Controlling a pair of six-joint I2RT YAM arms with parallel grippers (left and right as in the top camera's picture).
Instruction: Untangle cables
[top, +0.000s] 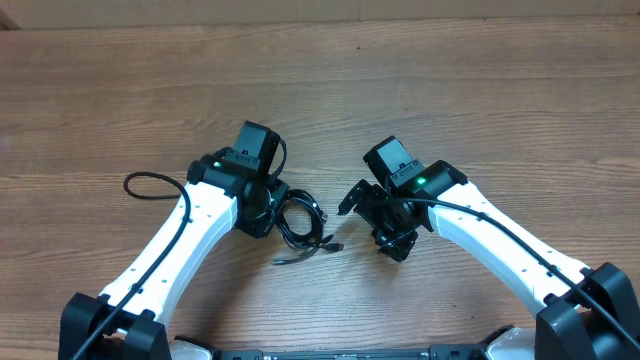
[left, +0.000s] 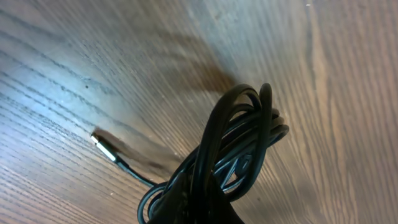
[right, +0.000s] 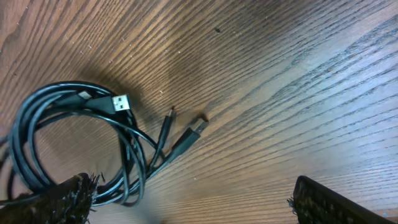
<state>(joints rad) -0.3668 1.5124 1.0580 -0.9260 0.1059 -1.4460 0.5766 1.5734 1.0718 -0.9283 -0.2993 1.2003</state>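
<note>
Left pincer (top: 264, 210) is clenched on cables (top: 298, 218), with the coil bunched at its 3 o'clock over the worktop (top: 320, 80). Plug ends (right: 198, 126) are trailed at the coil's 5 o'clock. Right pincer (right: 193, 202) is held released, further toward 3 o'clock. Risk: loops could be cinched tighter if the coil is yanked whole. No containers are seen.

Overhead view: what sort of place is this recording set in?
Probably a robotics lab or test bench: a wood-grain table, a white left arm and right arm mounted at its near edge, and a tangle of thin black cables between them.
</note>
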